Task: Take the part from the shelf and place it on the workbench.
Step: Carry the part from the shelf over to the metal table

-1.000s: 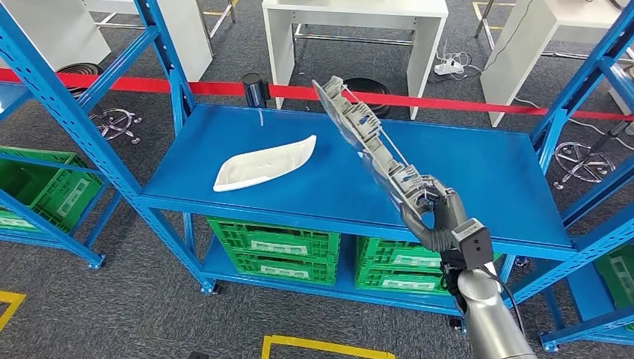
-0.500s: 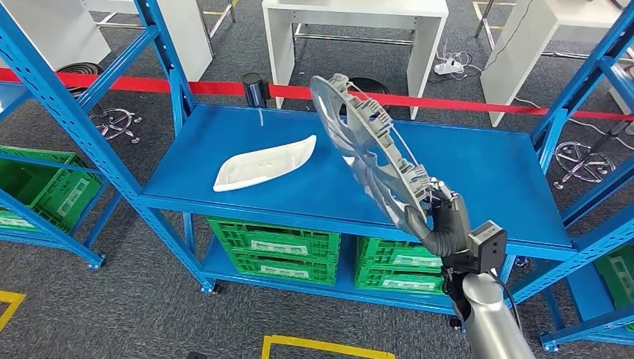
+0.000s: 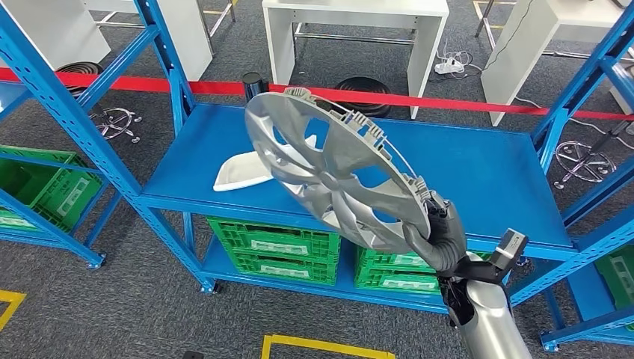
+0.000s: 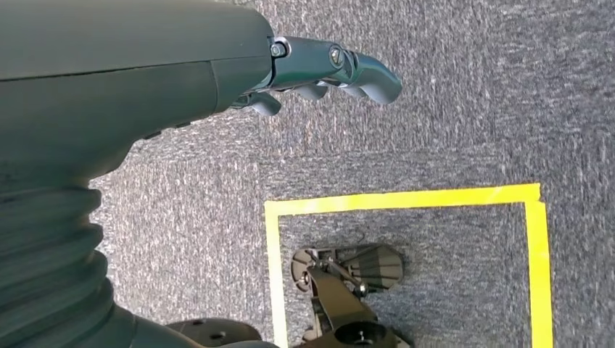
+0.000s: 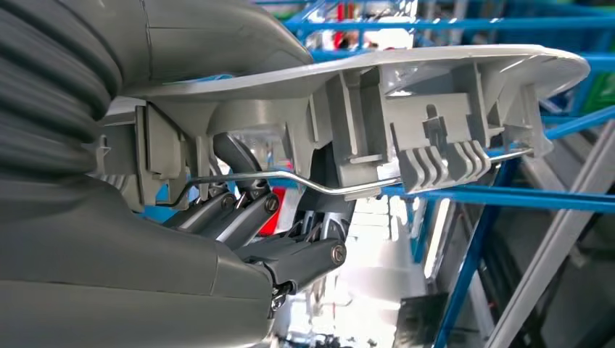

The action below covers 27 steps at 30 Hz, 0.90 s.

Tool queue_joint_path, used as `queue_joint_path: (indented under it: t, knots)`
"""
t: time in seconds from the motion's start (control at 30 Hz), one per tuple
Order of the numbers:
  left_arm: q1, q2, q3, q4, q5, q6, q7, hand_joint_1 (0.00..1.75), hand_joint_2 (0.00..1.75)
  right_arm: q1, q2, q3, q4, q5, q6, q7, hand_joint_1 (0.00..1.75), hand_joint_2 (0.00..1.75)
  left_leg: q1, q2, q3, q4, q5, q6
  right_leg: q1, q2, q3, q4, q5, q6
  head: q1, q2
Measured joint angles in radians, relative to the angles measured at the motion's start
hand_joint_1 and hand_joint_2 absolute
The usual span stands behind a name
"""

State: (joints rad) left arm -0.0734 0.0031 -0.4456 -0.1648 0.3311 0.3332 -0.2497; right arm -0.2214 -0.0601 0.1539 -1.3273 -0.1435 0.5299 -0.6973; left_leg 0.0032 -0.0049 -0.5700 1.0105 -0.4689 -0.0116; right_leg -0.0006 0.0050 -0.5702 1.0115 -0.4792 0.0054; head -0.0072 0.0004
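A silver wheel cover (image 3: 336,172) hangs in the air in front of the blue shelf (image 3: 478,172), its spoked face turned toward me. My right hand (image 3: 439,241) grips its lower right rim. The right wrist view shows the cover's ribbed rim (image 5: 406,109) and wire ring close up, with dark fingers (image 5: 290,254) curled under it. A white curved part (image 3: 238,170) lies on the shelf at the left, half hidden behind the cover. My left hand (image 4: 326,69) hangs over the grey carpet, fingers apart and holding nothing.
Green crates (image 3: 273,247) fill the shelf's lower level. Blue uprights (image 3: 67,112) stand on both sides. A red barrier tape (image 3: 478,103) runs behind the shelf, with white tables (image 3: 351,22) beyond it. Yellow floor tape (image 3: 314,345) marks the carpet near my feet.
The wheel cover has swung from edge-on to nearly face-on and moved left and toward me, away from the shelf. My right hand has risen slightly and turned with it.
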Motion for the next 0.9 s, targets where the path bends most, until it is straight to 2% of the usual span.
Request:
queue_joint_path:
  t: [0.1,0.23,0.3,0.37,0.43,0.47,0.5,0.53,0.6,0.63,0.67,0.73,0.8,0.83,0.9]
  knots:
    - [0.0,-0.002,0.0,0.0,-0.003,-0.008,0.005,0.0,1.75,0.007,0.005,-0.007,-0.008,-0.011,0.025,0.0,1.75,1.75,0.0,0.0,0.0,0.0,0.0,0.0,0.0,0.0,0.0,0.0,0.0,0.0,0.0,0.0]
    - [-0.002,-0.001,0.0,-0.001,-0.007,-0.026,0.008,0.0,1.75,0.017,0.009,-0.01,-0.018,-0.007,0.033,0.0,1.75,1.75,-0.007,0.0,-0.002,0.003,-0.003,0.015,-0.006,-0.001,0.001,-0.005,0.003,0.009,-0.001,0.0]
    - [-0.003,-0.004,0.0,-0.002,-0.009,-0.031,0.01,0.0,1.75,0.021,0.01,-0.012,-0.027,-0.001,0.035,0.0,1.75,1.75,0.0,0.001,0.006,-0.014,0.006,0.022,-0.005,-0.001,-0.001,0.003,-0.003,0.014,0.0,0.0]
    - [-0.007,-0.007,0.0,-0.003,-0.011,-0.033,0.016,0.0,1.75,0.027,0.01,-0.015,-0.036,0.01,0.042,-0.001,1.75,1.75,0.007,0.003,0.014,-0.03,0.016,0.028,-0.005,-0.001,-0.032,0.071,-0.043,0.02,0.004,0.0]
    - [-0.011,-0.007,0.0,-0.003,-0.013,-0.037,0.024,0.0,1.75,0.038,0.01,-0.017,-0.043,0.023,0.053,-0.001,1.75,1.75,0.008,0.004,0.013,-0.032,0.016,0.029,-0.009,-0.001,-0.096,0.198,-0.103,0.026,0.008,0.0]
    - [-0.012,-0.007,0.0,-0.003,-0.014,-0.039,0.026,0.0,1.75,0.047,0.01,-0.017,-0.045,0.031,0.058,-0.001,1.75,1.75,0.009,0.003,0.013,-0.031,0.015,0.028,-0.014,-0.001,-0.122,0.247,-0.118,0.03,0.01,0.0]
    - [-0.012,-0.008,0.0,-0.003,-0.014,-0.042,0.027,0.0,1.75,0.057,0.01,-0.017,-0.049,0.037,0.062,0.0,1.75,1.75,0.01,0.003,0.013,-0.029,0.013,0.026,-0.018,-0.001,-0.133,0.265,-0.114,0.034,0.01,0.0]
    - [-0.012,-0.008,0.0,-0.003,-0.015,-0.045,0.027,0.0,1.75,0.065,0.01,-0.017,-0.054,0.043,0.066,0.0,1.75,1.75,0.013,0.002,0.013,-0.025,0.01,0.021,-0.023,-0.002,-0.125,0.245,-0.092,0.039,0.011,0.0]
    - [-0.013,-0.009,0.0,-0.003,-0.017,-0.049,0.027,0.0,1.75,0.08,0.01,-0.017,-0.065,0.05,0.079,0.001,1.75,1.75,0.021,-0.001,0.011,-0.01,-0.001,0.005,-0.032,-0.003,-0.068,0.125,-0.031,0.049,0.013,0.0]
    - [-0.014,-0.008,0.0,-0.003,-0.018,-0.051,0.027,0.0,1.75,0.087,0.012,-0.015,-0.071,0.049,0.09,0.0,1.75,1.75,0.022,-0.001,0.009,0.001,-0.008,-0.005,-0.034,0.0,-0.042,0.072,-0.012,0.047,0.015,0.0]
    - [-0.015,-0.007,0.0,-0.003,-0.018,-0.051,0.027,0.0,1.75,0.095,0.013,-0.013,-0.076,0.048,0.101,0.0,1.75,1.75,0.022,-0.002,0.007,0.008,-0.014,-0.014,-0.034,0.003,-0.027,0.041,-0.006,0.041,0.016,0.0]
    - [-0.017,-0.004,0.0,-0.003,-0.018,-0.055,0.027,0.0,1.75,0.111,0.016,-0.007,-0.085,0.043,0.125,0.0,1.75,1.75,0.021,-0.003,0.006,0.01,-0.017,-0.028,-0.03,0.008,-0.025,0.034,-0.01,0.018,0.014,0.0]
    - [-0.018,-0.005,0.0,-0.004,-0.018,-0.058,0.029,0.0,1.75,0.125,0.019,0.001,-0.091,0.043,0.145,0.0,1.75,1.75,0.025,-0.002,0.006,0.012,-0.021,-0.038,-0.029,0.008,-0.026,0.035,-0.01,0.001,0.011,0.0]
    - [-0.018,-0.005,0.0,-0.004,-0.016,-0.06,0.029,0.0,1.75,0.13,0.021,0.007,-0.094,0.044,0.156,0.0,1.75,1.75,0.026,0.0,-0.003,0.033,-0.036,-0.041,-0.029,0.007,-0.026,0.034,-0.009,-0.006,0.009,0.0]
    - [-0.018,-0.005,0.0,-0.004,-0.012,-0.062,0.03,0.0,1.75,0.139,0.025,0.022,-0.098,0.044,0.177,0.0,1.75,1.75,0.025,0.002,-0.052,0.14,-0.093,-0.044,-0.027,0.006,-0.026,0.033,-0.01,-0.015,0.003,0.0]
